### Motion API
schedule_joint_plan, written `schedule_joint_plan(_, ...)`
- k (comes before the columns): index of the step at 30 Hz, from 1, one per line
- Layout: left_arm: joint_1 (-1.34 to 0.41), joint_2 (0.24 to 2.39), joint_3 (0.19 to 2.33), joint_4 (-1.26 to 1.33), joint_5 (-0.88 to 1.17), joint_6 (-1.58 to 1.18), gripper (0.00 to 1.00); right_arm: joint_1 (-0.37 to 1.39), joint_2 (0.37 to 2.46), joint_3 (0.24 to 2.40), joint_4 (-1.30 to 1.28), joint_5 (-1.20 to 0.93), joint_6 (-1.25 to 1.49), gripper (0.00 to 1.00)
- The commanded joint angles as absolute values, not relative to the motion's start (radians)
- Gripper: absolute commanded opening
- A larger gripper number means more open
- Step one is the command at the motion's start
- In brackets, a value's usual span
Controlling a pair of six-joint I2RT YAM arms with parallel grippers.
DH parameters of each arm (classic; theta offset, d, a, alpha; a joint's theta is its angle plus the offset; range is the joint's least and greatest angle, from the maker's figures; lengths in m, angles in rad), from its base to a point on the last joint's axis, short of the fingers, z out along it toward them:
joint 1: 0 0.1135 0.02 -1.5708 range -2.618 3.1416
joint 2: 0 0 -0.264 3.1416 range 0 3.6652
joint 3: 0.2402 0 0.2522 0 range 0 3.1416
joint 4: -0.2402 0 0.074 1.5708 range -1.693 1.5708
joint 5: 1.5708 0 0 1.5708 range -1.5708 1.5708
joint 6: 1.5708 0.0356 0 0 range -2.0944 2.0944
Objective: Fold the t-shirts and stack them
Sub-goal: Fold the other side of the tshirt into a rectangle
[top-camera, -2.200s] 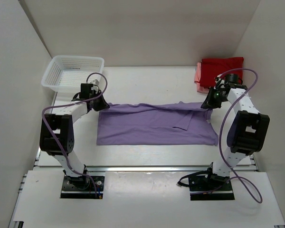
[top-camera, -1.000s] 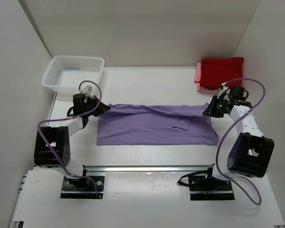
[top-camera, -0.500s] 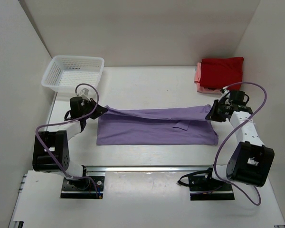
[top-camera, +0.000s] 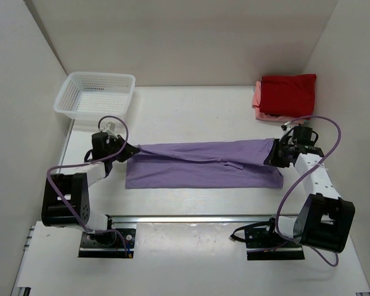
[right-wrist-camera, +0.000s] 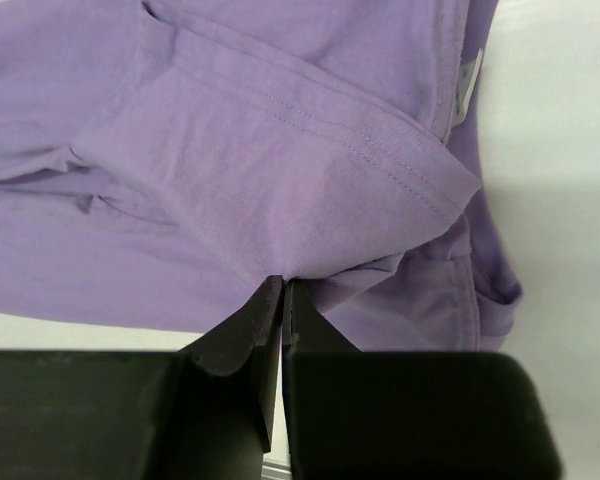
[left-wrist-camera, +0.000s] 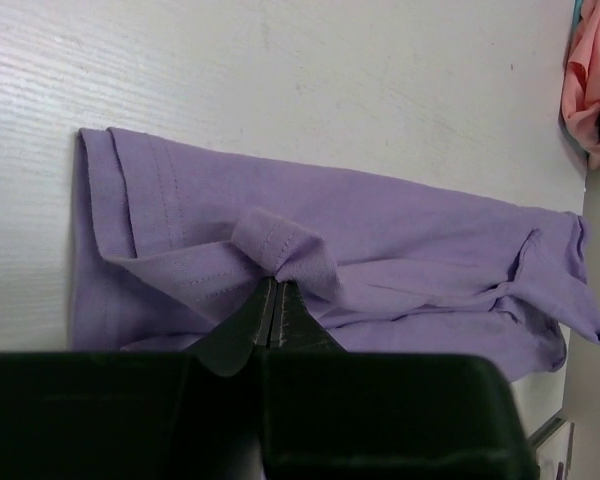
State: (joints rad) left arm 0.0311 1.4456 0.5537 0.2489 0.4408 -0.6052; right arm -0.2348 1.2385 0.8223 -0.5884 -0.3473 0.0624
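The lavender t-shirt (top-camera: 200, 163) lies stretched across the table's middle, its far edge lifted and folded toward the near edge. My left gripper (top-camera: 134, 149) is shut on the shirt's left far edge; in the left wrist view (left-wrist-camera: 273, 280) its jaws pinch a fold of the lavender cloth (left-wrist-camera: 380, 230). My right gripper (top-camera: 272, 154) is shut on the shirt's right far edge; in the right wrist view (right-wrist-camera: 283, 282) it pinches the lavender cloth (right-wrist-camera: 280, 170). The red t-shirt (top-camera: 288, 94) lies folded on the salmon pink t-shirt (top-camera: 258, 102) at the far right.
A white lattice basket (top-camera: 95, 95) stands at the far left corner. White walls enclose the table on three sides. A metal rail (top-camera: 191, 217) runs along the near edge. Pink cloth (left-wrist-camera: 585, 90) shows at the left wrist view's right edge.
Both grippers have drawn the shirt's far edge toward the near edge, still shut on it. The lifted fold now lies farther over the lower layer.
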Motion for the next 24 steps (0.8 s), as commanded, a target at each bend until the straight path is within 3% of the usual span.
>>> schedule_joint_plan(1, 0.037, 1.378, 0.534, 0.262, 0.419, -0.62, 0.05, -0.221, 1.192, 0.804, -0.568, -0.321, 0.066, 0.0)
schedule_joint_plan(4, 0.035, 1.371, 0.529, 0.262, 0.414, -0.618, 0.08, -0.228, 1.183, 0.781, -0.558, -0.313, 0.071, 0.01)
schedule_joint_plan(6, 0.037, 1.362, 0.528, 0.252, 0.41, -0.632, 0.25, -0.227, 1.186, 0.773, -0.564, -0.304, 0.077, 0.0)
schedule_joint_plan(8, 0.043, 1.348, 0.529, 0.244, 0.402, -0.659, 0.32, -0.226, 1.174, 0.769, -0.563, -0.296, 0.075, 0.0)
schedule_joint_plan(10, 0.052, 1.338, 0.528, 0.253, 0.414, -0.673, 0.24, -0.238, 1.175, 0.752, -0.571, -0.267, 0.077, 0.0)
schedule_joint_plan(14, 0.057, 1.318, 0.532, 0.259, 0.422, -0.73, 0.31, -0.23, 1.172, 0.758, -0.575, -0.233, 0.069, 0.01)
schedule_joint_plan(24, -0.017, 1.324, 0.613, 0.301, 0.431, -0.776, 0.25, -0.199, 1.135, 0.663, -0.591, -0.163, 0.121, 0.0)
